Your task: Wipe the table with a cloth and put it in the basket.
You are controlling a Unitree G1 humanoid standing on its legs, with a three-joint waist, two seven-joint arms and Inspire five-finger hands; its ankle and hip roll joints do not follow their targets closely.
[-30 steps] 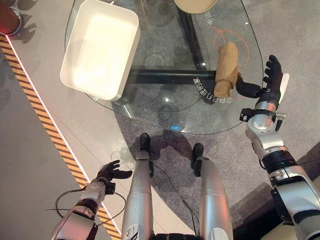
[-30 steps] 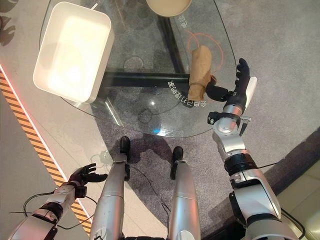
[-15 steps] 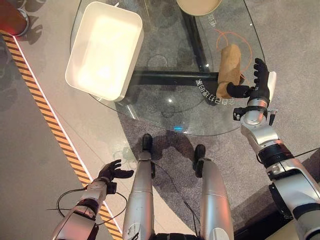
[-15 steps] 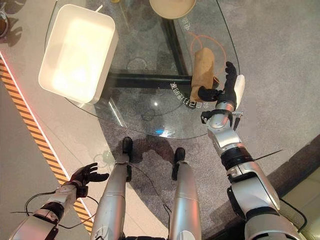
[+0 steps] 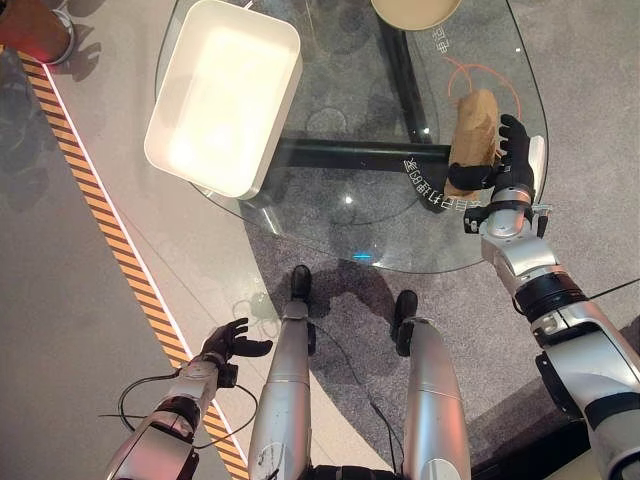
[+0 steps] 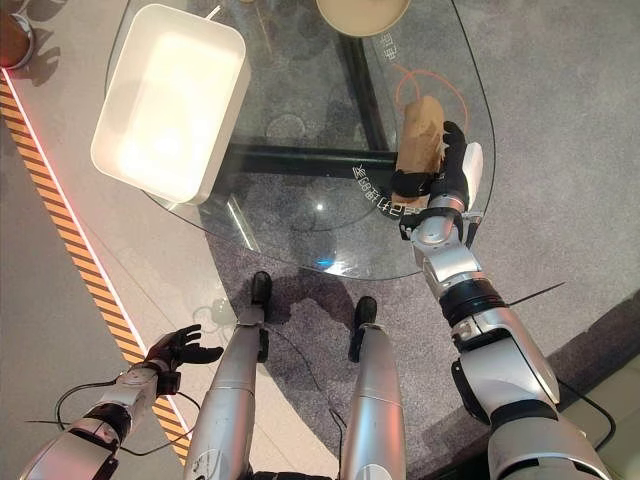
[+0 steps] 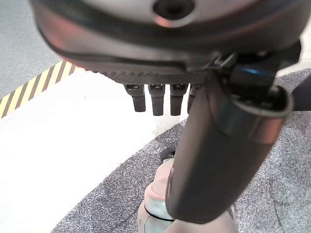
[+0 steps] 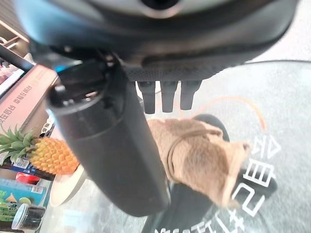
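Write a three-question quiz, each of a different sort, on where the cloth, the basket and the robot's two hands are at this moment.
1. True or false: the brown cloth already lies in the white basket.
2. Which hand is at the cloth? A. left hand B. right hand
3. Fill in: the cloth lies on the glass ____.

Key: 1 false: it lies on the glass, far from the basket. 2 B: the left hand hangs low over the floor, fingers relaxed. 3 table.

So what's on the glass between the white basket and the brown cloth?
Nothing: bare glass between basket and cloth in the left eye view; the table's dark frame shows beneath.
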